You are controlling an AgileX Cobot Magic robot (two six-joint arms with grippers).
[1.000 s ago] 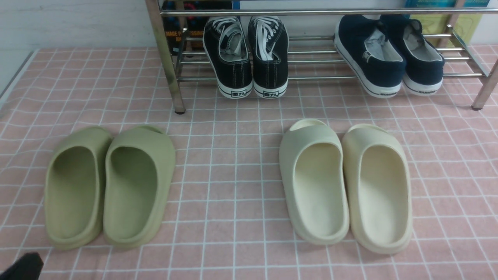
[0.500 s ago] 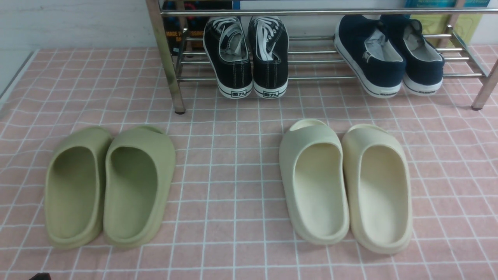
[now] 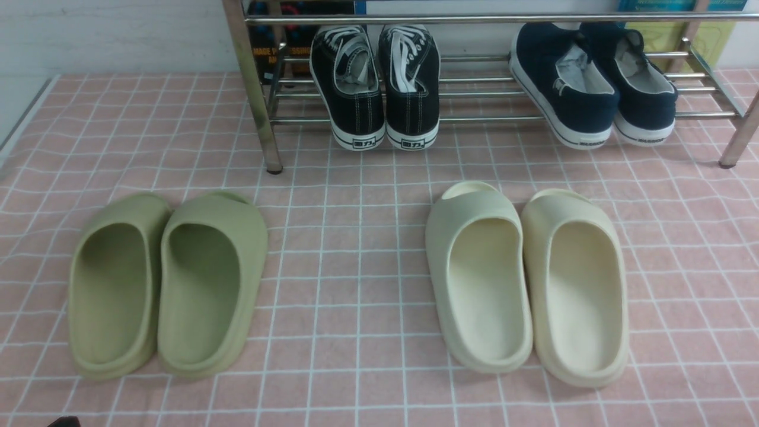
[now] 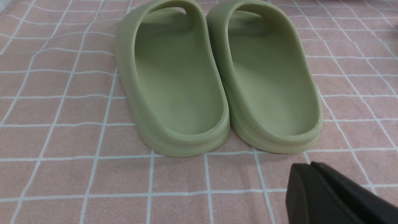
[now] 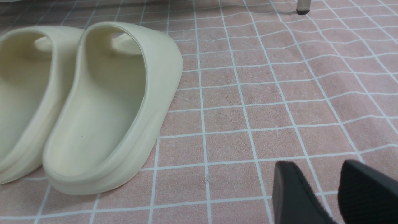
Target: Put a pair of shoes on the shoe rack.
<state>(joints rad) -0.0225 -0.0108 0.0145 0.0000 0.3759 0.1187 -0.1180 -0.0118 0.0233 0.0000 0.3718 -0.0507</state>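
Surface: pink grid cloth point(image 3: 367, 196), white wall behind | sneakers point(image 3: 375, 89) on rack point(image 3: 252, 89), 12 o'clock, heel logos illegible | left gripper point(image 4: 306, 174) closed, empty | right gripper point(image 5: 314, 186) slightly parted, empty

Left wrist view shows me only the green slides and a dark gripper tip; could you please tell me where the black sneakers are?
Observer: The black sneakers rest side by side on the shoe rack, heels toward the robot.
Operator: Thank you. Is anything else on that rack?
Observer: Yes, a pair of navy slip-ons sits on it, to the sneakers' right.
Operator: And how is the right gripper?
Observer: The right gripper is open and holds nothing, near the cream slides.
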